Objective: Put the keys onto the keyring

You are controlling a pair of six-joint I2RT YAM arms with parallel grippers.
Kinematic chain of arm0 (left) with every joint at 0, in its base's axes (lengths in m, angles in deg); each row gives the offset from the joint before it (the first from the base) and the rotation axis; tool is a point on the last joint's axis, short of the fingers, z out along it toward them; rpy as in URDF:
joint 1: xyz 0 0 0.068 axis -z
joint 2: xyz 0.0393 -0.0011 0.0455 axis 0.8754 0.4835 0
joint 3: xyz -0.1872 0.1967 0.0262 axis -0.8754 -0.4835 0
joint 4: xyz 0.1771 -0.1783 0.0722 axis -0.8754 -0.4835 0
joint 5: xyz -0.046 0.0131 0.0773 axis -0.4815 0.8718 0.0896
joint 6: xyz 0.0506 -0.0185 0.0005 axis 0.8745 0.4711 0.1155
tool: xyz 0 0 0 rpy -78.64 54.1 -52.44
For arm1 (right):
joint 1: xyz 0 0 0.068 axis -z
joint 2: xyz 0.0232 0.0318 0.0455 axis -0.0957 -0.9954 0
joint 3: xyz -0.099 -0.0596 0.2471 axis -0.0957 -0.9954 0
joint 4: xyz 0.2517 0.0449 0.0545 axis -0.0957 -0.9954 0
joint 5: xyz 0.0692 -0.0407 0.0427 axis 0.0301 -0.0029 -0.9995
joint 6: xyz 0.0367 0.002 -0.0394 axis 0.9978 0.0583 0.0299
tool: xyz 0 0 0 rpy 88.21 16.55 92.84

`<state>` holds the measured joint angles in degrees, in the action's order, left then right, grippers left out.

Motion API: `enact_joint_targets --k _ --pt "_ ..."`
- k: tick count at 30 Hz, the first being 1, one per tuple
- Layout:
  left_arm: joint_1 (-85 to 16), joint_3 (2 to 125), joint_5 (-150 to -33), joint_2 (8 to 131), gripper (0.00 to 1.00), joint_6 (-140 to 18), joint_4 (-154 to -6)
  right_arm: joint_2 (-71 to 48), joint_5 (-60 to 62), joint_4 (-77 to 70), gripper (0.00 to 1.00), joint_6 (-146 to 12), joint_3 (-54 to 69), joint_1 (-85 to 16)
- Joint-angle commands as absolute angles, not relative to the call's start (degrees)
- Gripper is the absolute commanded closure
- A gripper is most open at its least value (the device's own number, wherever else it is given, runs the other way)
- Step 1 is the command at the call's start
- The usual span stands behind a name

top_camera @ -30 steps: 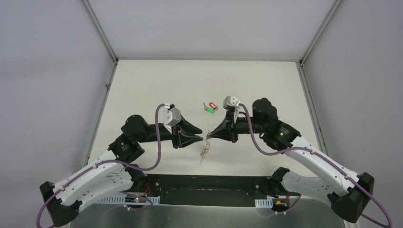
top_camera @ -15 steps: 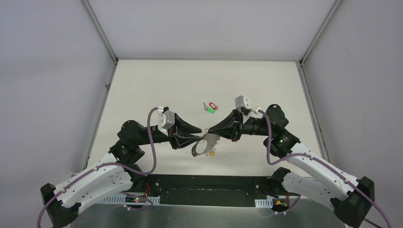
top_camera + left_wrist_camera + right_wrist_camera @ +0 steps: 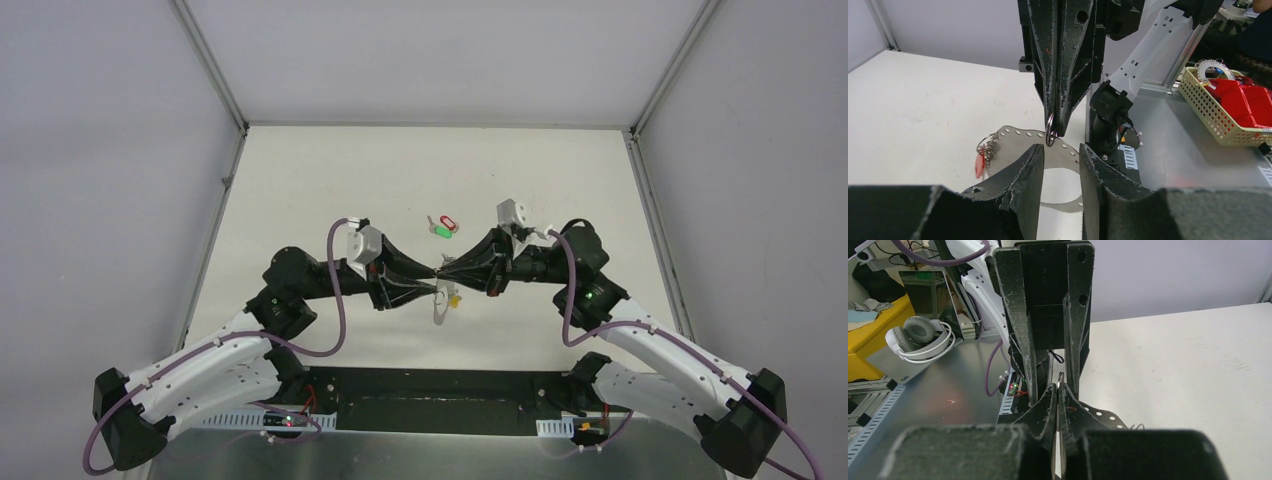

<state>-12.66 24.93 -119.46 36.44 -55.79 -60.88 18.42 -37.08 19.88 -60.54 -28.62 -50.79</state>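
1. Two claws meet tip to tip above the tabletop (image 3: pixel 330 180). The left claw (image 3: pixel 1060 147) has its jaws part-way apart, straddling the tips of the right claw.
2. One keyring (image 3: pixel 1018 134), a flat perforated metal hoop, hangs just below the claw tips. In the top view it shows nearly edge-on, with its long axis pointing toward the arm bases.
3. One bunch of keys (image 3: pixel 988 147) with a red tag (image 3: pixel 979 165) hangs on the keyring; the count cannot be read. One yellow tag (image 3: pixel 455 298) shows beside the keyring.
4. Two loose keys, one red-tagged (image 3: pixel 447 222) and one green-tagged (image 3: pixel 439 231), lie together on the tabletop, beyond the claws.
5. The right claw (image 3: pixel 1058 390) is closed, pinching one small wire ring (image 3: pixel 1049 131) at the keyring's upper edge.
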Motion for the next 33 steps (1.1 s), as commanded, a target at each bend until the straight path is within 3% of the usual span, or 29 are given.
enact_joint_targets --k 1,9,17,21,24,33 --pt "-12.4 26.8 -118.3 38.0 0.68 -56.8 -55.6 18.9 -39.2 25.6 1.0 -59.3 -28.0 -51.0" --pt "-12.3 27.0 -117.6 38.9 0.82 -57.3 -53.8 18.8 -39.1 25.6 1.0 -59.0 -28.2 -51.0" --pt "-12.3 25.5 -114.1 37.4 0.76 -58.3 -51.6 18.7 -39.3 25.6 1.0 -58.8 -28.3 -51.0" --pt "-12.3 24.9 -112.4 36.3 0.78 -58.3 -51.7 18.8 -39.5 25.6 1.0 -58.6 -28.4 -51.0" --pt "-12.3 24.8 -112.9 36.3 0.84 -58.3 -51.9 18.9 -39.4 25.6 1.0 -58.7 -28.4 -51.0" --pt "-12.3 26.6 -115.3 37.9 0.81 -57.9 -55.8 18.9 -38.9 25.6 1.0 -58.5 -28.2 -51.0"
